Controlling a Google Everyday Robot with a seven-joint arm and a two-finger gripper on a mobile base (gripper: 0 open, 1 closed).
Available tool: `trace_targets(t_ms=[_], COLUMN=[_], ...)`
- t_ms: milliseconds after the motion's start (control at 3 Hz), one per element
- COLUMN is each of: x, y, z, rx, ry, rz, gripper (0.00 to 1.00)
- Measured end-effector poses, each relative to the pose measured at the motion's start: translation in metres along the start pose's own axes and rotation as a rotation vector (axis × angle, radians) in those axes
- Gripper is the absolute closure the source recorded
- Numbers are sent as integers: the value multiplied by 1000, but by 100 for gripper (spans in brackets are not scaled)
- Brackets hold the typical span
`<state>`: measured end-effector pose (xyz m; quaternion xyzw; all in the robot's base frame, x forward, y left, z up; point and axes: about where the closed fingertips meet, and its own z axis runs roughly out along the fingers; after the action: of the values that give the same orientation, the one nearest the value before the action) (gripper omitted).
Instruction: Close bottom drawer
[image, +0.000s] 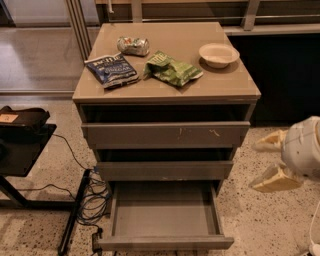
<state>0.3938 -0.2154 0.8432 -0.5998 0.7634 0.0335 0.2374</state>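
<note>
Three drawers are seen in a grey-taupe cabinet (235, 150). The bottom drawer (165, 215) is pulled far out toward the camera, with its shallow tray exposed and its plain front close to the lower edge of the view. The middle drawer (165, 170) and the scratched top drawer (165, 134) above it are each left slightly out.

The robot's hand (254, 166) is held low at the right, well apart from the cabinet, roughly level with the middle drawer and above the speckled floor (265, 225). Its two cream fingers (274, 180) are spread wide, one above the other with open floor showing between them, and are pointed left toward the cabinet's side. Behind them, the rounded white wrist (304, 149) is cut off by the right edge.

On the counter (220, 82) a blue chip bag (111, 70), a green chip bag (172, 70), a crushed can (133, 46) and a pale bowl (218, 54) are laid out, the bowl toward the right side. A black stand (20, 137) is seen at the left, with cables (90, 200) trailing on the floor beside the cabinet.
</note>
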Motion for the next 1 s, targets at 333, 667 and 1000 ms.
trace_targets(t_ms=[333, 667, 1000], x=[23, 24, 24], y=[15, 14, 15], z=[62, 64, 64], rx=[-24, -11, -12], ry=[-1, -1, -1], rz=[23, 25, 25], gripper=[64, 87, 100])
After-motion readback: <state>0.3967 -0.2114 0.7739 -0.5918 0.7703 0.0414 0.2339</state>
